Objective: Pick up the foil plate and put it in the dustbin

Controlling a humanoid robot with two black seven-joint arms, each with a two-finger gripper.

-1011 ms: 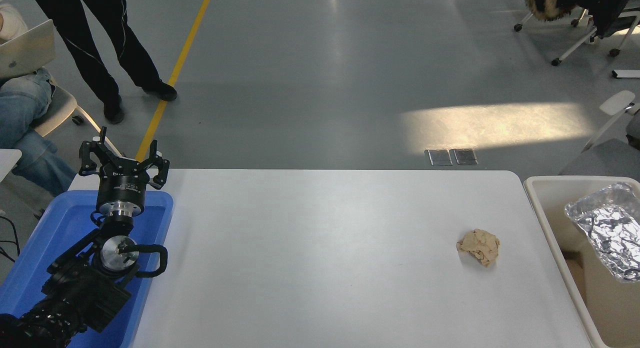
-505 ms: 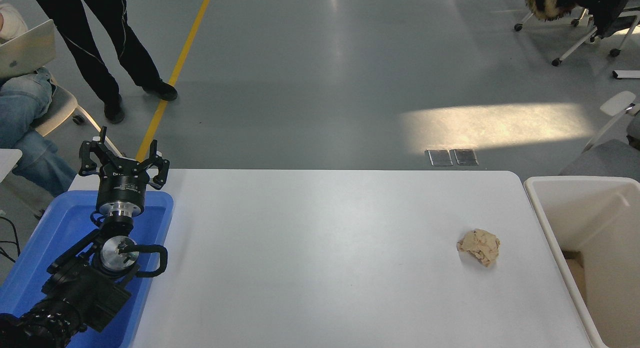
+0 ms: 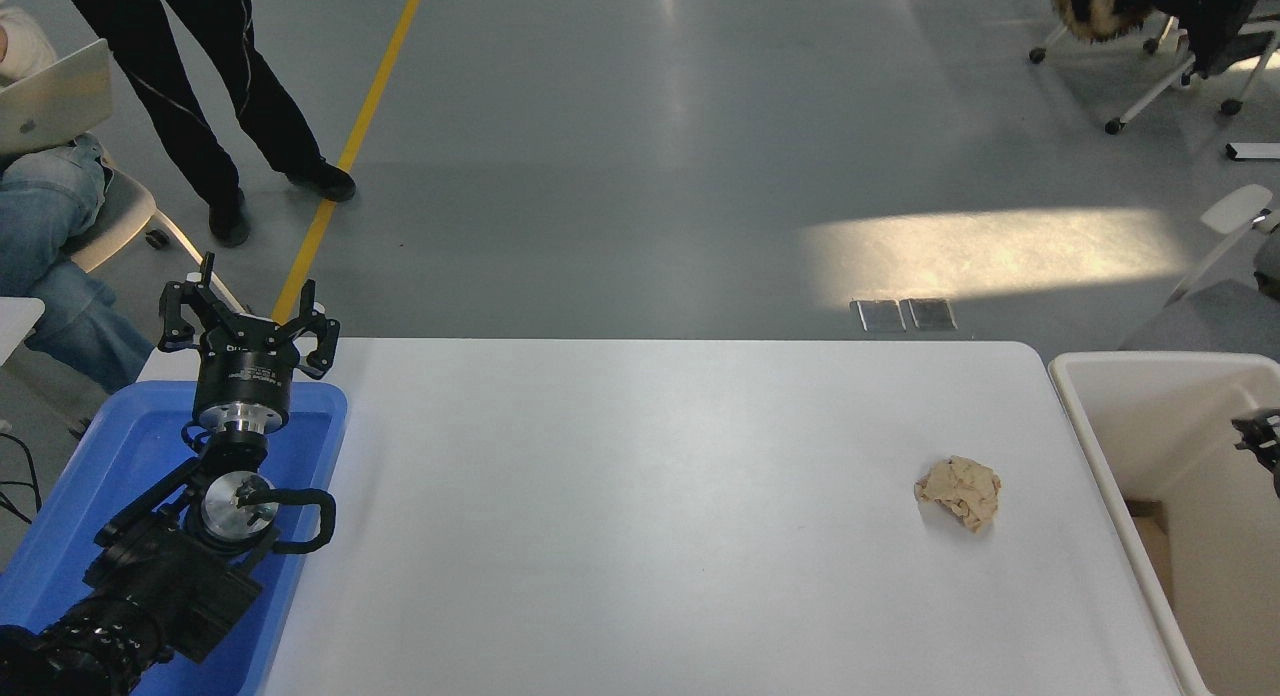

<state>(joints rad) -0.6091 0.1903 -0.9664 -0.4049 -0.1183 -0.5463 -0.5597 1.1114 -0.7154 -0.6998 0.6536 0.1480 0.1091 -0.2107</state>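
Note:
The foil plate is out of view. The dustbin (image 3: 1150, 416) is the cream-white bin off the table's right end, and the part of its inside that shows holds no foil. Only a small black piece of my right gripper (image 3: 1262, 442) pokes in at the right edge, over the bin's opening; too little shows to read its state. My left gripper (image 3: 245, 316) is parked at the far left above the blue tray, fingers spread open and holding nothing.
A tan crumpled paper ball (image 3: 958, 492) lies on the white table (image 3: 640, 516) near the bin. The blue tray (image 3: 120, 456) sits under the left arm. One person stands and another sits beyond the table's far left corner.
One second ago the foil plate hung over the dustbin at the right edge; it has since dropped from sight. A bit of the right gripper has now come into view there.

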